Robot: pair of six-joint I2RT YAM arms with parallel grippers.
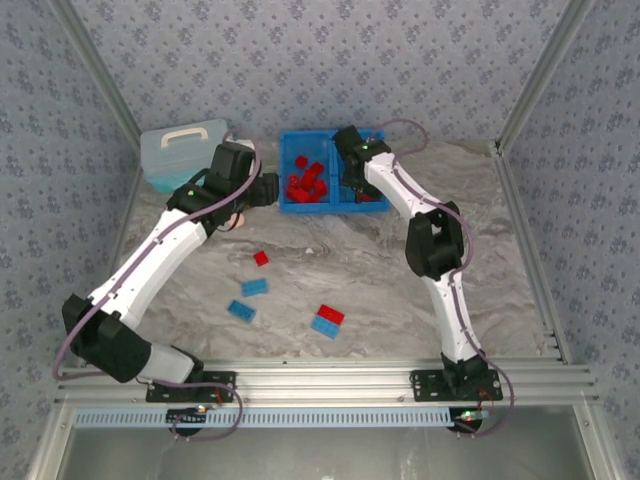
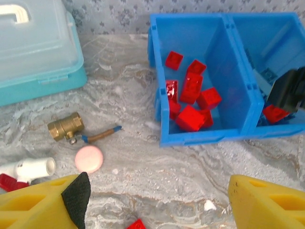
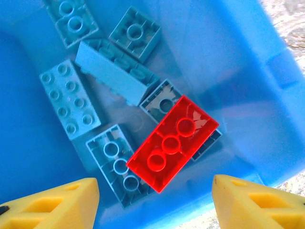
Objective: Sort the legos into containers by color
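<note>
"What lay nearest?"

"A grey marbled tabletop (image 1: 400, 280) between wallpapered walls (image 1: 300, 60). On it were five loose red and light-blue studded plastic bricks (image 1: 254, 287)."

"And farther?"

"A bright blue divided plastic bin (image 2: 190, 138) held a red pile (image 2: 190, 117) in its left compartment. On the right, one red brick (image 3: 171, 143) rested on light-blue bricks (image 3: 69, 98). The left gripper (image 2: 157, 200) and right gripper (image 3: 155, 191) gaped wide, empty. A pale teal lidded box (image 1: 180, 150) stood beside the bin."

The worktop (image 1: 370, 280) has a grey marble pattern. In its far left corner stands a pale teal plastic box (image 1: 180, 155) with a cloudy clear lid (image 2: 33, 38), which is closed, and a white handle (image 2: 14, 12) on top. In front of the box, towards the near edge, lie three small things. One is a brass valve (image 2: 66, 126) with a thin lever (image 2: 102, 135) that ends in a blue tip. Just beside it is a round pink disc (image 2: 89, 158), and left of the disc is a white plastic pipe piece (image 2: 32, 168). The walls (image 1: 300, 60) carry grey-blue wallpaper with small flowers. An aluminium rail (image 1: 330, 378) runs along the near edge.
</note>
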